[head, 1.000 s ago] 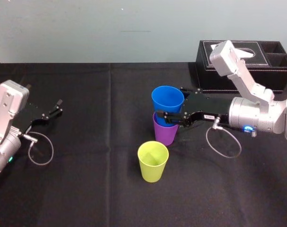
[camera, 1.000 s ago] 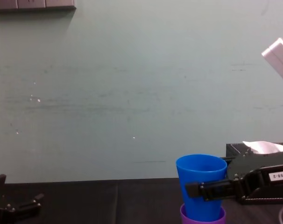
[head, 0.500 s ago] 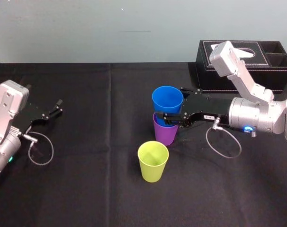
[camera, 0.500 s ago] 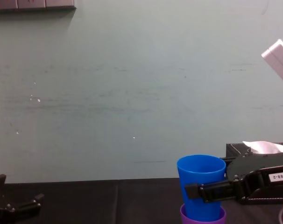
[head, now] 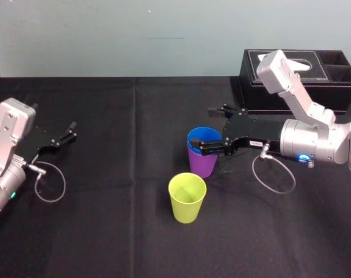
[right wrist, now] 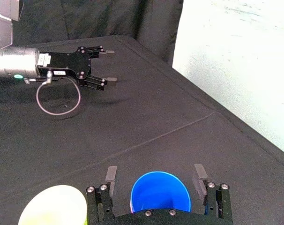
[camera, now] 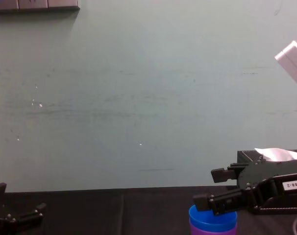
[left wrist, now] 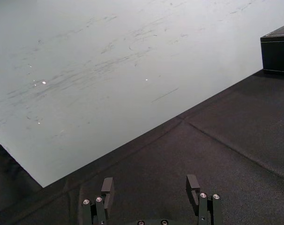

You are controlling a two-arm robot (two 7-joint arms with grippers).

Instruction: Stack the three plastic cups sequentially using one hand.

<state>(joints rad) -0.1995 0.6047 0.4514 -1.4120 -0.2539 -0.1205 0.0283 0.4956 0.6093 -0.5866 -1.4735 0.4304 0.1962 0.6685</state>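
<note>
Blue plastic tops the stack: the blue cup [head: 201, 136] sits down inside the purple cup [head: 203, 165], so just its rim and a thin band stick out above the purple rim. Both stand upright near the middle of the black cloth table [head: 106, 220]. The yellow-green cup [head: 187, 198] stands by itself, upright, near the stack and a bit closer to the robot, not touching it. The right gripper [head: 203, 128] reaches in from the right side a little above the blue rim. Its claw is spread wide, with one finger on each side of the blue cup. In the right wrist view there is a small gap between each finger and the cup, so the claw pinches nothing. In the chest view the near finger crosses in front of the blue rim, and the far finger sits higher, behind it. The left gripper [head: 75, 130] rests far off at the left side of the table, well apart from all three cups. Its two fingers are spread too, with bare cloth between them. A black tissue box [head: 303, 87] sits at the back right of the table, with white tissue [camera: 278, 154] poking out of its top.
</note>
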